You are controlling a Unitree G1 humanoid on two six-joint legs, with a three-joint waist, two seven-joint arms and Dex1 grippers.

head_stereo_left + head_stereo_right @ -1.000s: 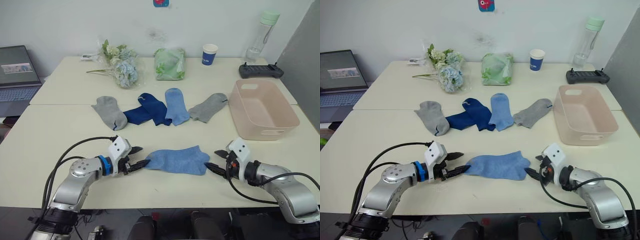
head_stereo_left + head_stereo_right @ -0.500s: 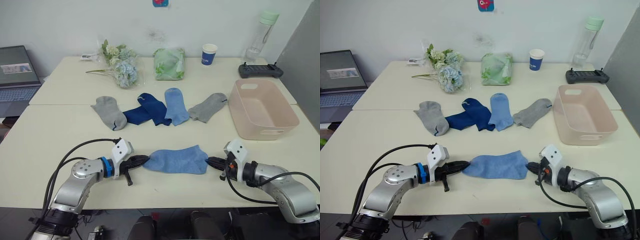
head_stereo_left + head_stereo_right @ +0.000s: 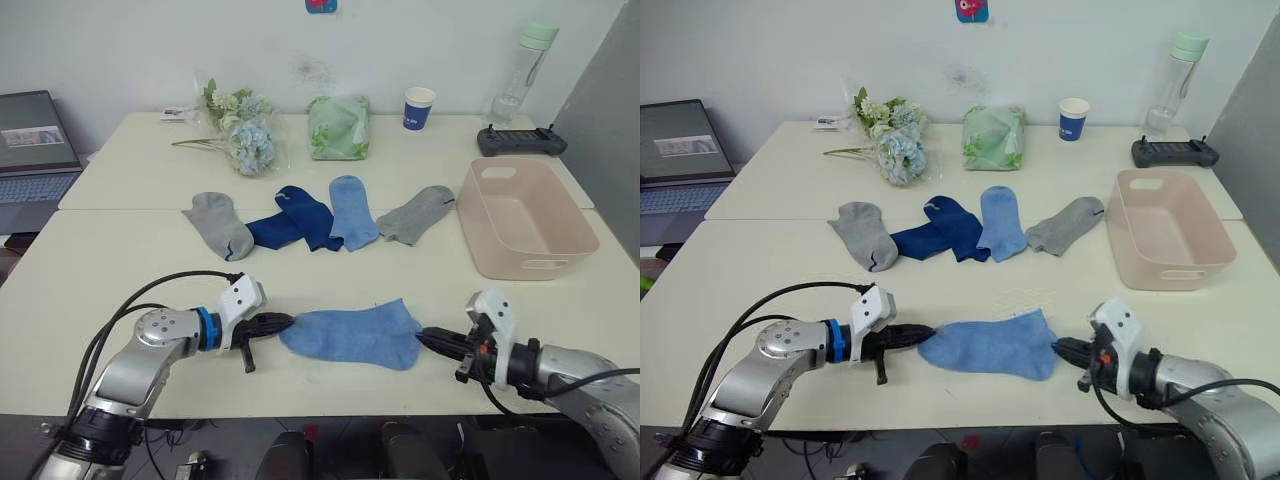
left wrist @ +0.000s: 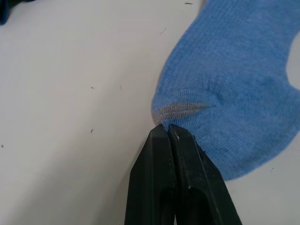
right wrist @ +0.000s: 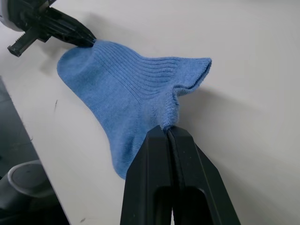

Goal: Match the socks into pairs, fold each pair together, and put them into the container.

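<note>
The left claw (image 3: 287,321) is pinched tight on the toe of a light blue sock (image 3: 350,336), its tips meeting at the grey-marked edge of the knit. From that claw the sock runs flat along the near table edge to the right claw (image 3: 424,337), which is clamped just as narrowly on the opposite end by the cuff. So both claws hold one sock, stretched between them.

Beyond the claws, farther across the table, lie from left to right a grey sock (image 3: 220,224), two navy socks (image 3: 296,219) overlapping, the second light blue sock (image 3: 352,210) touching the navy, and another grey sock (image 3: 417,213). The tub (image 3: 525,217) sits beyond the right claw, apparently empty.

The step in hand looks like pulling this sock flat in place. To do it well, both claws should keep even tension, since each grip bites only a thin edge of soft knit that could slip out. Lay it back down flat on the near part of the table and let go.
</note>
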